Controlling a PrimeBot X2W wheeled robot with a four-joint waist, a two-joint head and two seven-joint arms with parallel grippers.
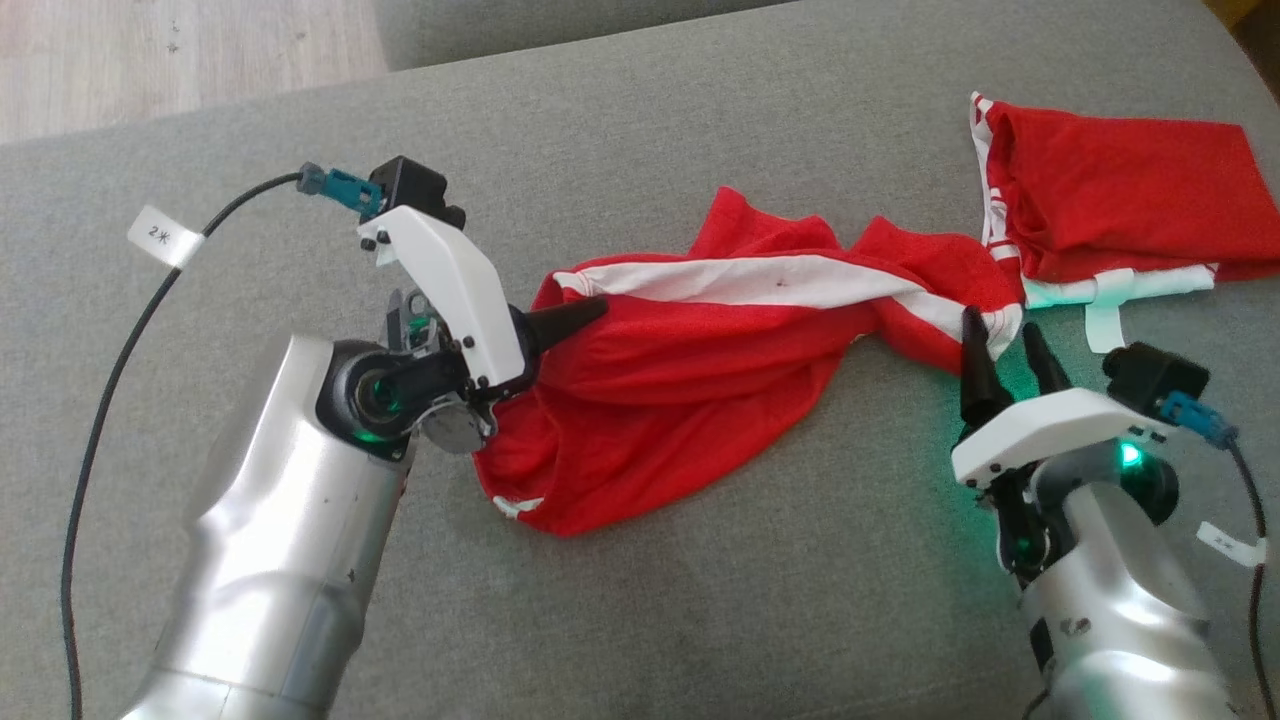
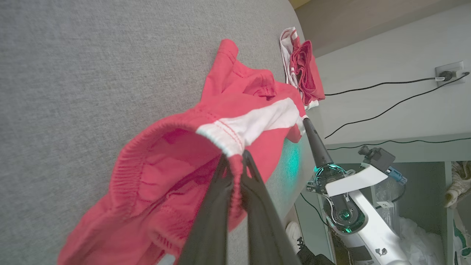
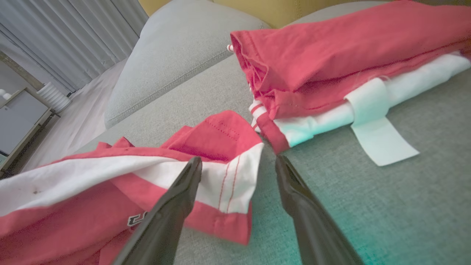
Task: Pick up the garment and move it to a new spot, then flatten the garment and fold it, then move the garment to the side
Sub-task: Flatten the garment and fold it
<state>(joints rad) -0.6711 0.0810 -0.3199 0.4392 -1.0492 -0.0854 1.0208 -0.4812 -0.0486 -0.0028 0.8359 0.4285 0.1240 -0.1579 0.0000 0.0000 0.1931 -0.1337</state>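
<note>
The left tool (image 1: 592, 310) was clamped on the waistband (image 2: 154, 129) of the red garment (image 1: 700, 370), which lay crumpled on the grey sofa (image 1: 700, 560), while the right tool (image 1: 1005, 345) stood apart at its leg hem (image 3: 235, 180), seemingly to stretch it flat.

garment (image 1: 700, 400): red shorts, white side stripe | crumpled, unfolded | lying stretched across grey cushion (image 1: 800, 600)
</note>
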